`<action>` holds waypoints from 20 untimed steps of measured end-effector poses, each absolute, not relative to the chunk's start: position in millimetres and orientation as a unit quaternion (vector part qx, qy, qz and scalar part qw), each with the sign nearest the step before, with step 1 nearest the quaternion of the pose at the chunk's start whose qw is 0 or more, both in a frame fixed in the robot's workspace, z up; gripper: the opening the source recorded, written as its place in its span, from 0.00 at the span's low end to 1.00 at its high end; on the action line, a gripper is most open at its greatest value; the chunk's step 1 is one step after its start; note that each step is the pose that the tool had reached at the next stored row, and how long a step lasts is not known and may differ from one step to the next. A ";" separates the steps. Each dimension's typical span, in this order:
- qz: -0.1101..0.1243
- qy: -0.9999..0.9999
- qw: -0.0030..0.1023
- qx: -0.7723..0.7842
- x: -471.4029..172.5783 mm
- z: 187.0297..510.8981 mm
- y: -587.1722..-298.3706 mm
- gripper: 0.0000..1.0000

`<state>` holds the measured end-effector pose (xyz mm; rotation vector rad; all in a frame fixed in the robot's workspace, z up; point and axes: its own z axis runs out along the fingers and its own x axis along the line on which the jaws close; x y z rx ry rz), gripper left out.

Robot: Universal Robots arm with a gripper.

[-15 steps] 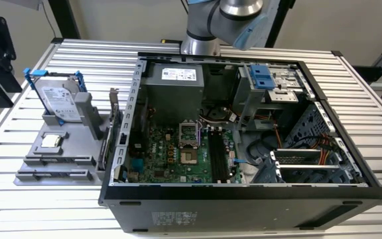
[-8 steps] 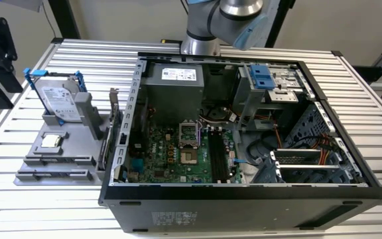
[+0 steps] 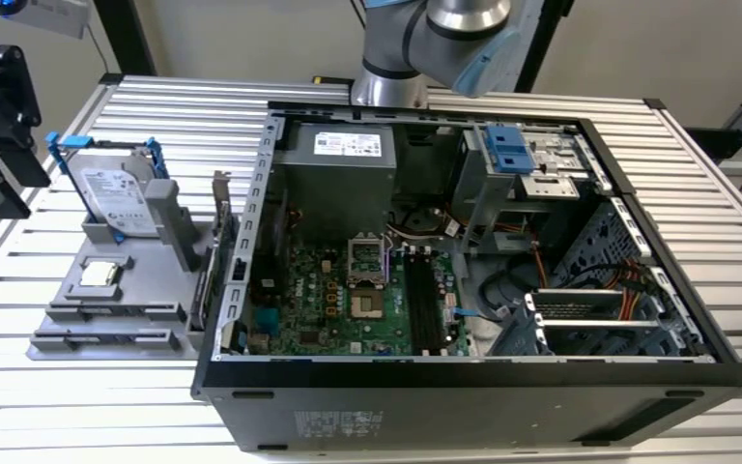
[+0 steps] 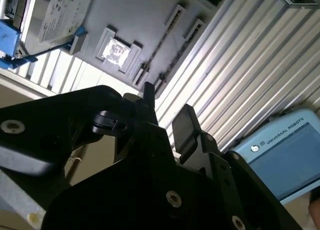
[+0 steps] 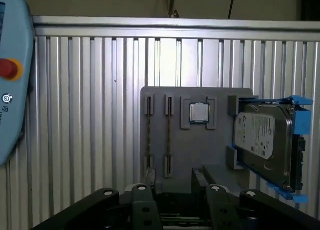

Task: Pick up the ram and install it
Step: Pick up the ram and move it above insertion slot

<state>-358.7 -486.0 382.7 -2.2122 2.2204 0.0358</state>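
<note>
The gripper [image 4: 167, 102] hangs in the air with its two black fingers [image 4: 185, 121] spread apart and nothing between them, clear of everything on the table [image 3: 88, 406].

Nearest to it lies a grey tray [image 5: 200, 150]. The ram [image 5: 169, 135] shows there as a thin dark strip standing on edge between a pair of clips. A second strip like it sits just beside it, though both are too thin to make out further.

In the exterior view these clips sit at six o'clock on the tray. A small square silver chip [image 5: 199, 112] rests in its pocket at the middle, and a hard drive [image 5: 260, 140] in a blue frame leans at twelve o'clock. A pale blue handheld controller [image 5: 10, 80] lies on the slats apart from the tray.

The tray is at nine o'clock from the open computer case [image 3: 474, 372]. Inside the case, the long black memory slots [image 3: 419, 295] run beside the processor socket on the green board. Farthest off, at twelve o'clock from the case, the arm [image 3: 404, 39] rises from the table.
</note>
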 end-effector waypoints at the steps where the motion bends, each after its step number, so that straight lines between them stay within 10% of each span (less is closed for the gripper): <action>1: 0.011 0.708 0.004 -0.706 -358.7 381.6 -486.0 1.00; 20: 0.011 0.708 0.004 -0.706 -358.7 363.8 -486.0 1.00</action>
